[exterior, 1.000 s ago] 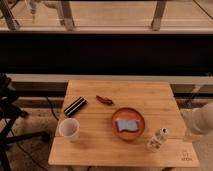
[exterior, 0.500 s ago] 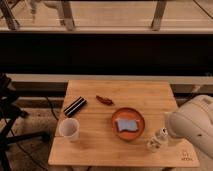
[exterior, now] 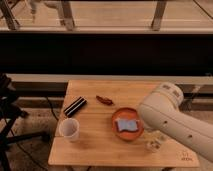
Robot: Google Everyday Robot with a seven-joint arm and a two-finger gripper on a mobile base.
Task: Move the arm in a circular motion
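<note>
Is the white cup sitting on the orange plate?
No. The cup stands on the bare table, left of the plate; the arm covers the right side, gripper unseen.

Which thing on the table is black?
The long flat box behind the white cup. The arm reaches in from the right; its hand is out of view.

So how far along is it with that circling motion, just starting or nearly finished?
Underway, though how much of the circle is done can't be read. The arm has swung in from the right edge over the table, now reaching the orange plate. Its end effector is out of view. The rest of the loop remains.
</note>
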